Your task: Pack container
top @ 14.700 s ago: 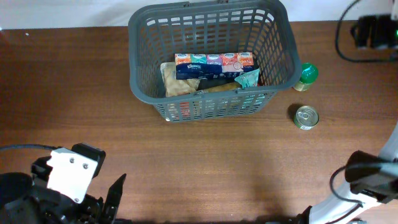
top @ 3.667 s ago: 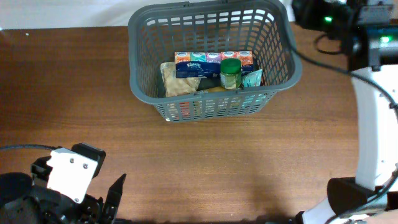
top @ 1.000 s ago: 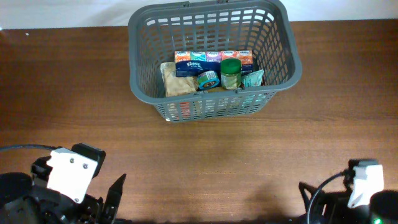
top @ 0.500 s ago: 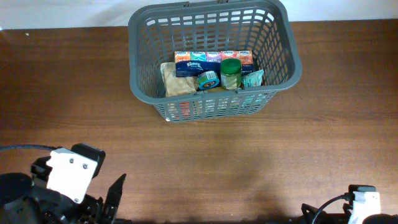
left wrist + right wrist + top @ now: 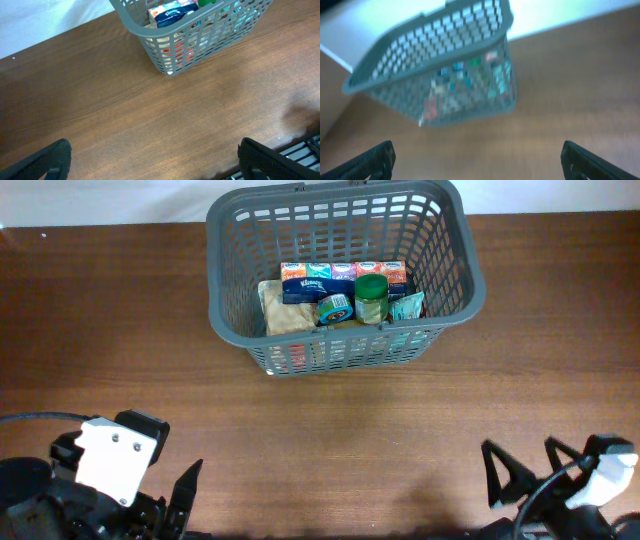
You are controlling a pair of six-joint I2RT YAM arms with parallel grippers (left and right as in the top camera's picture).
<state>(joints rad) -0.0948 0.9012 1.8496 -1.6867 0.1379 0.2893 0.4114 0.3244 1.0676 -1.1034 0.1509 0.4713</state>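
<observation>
The dark grey basket stands at the back middle of the table. Inside it lie a row of tissue packs, a beige packet, a small tin can, a green-lidded jar and a teal packet. The basket also shows in the left wrist view and, blurred, in the right wrist view. My left gripper is open and empty at the front left edge. My right gripper is open and empty at the front right edge, its fingers showing overhead.
The brown wooden table spreads between the basket and both grippers. A white wall strip runs along the back edge. Cables lie by the left arm's base.
The right arm has come back to the front right edge; its open fingers now show overhead. Earlier the tin can and green jar went from the table into the basket.
</observation>
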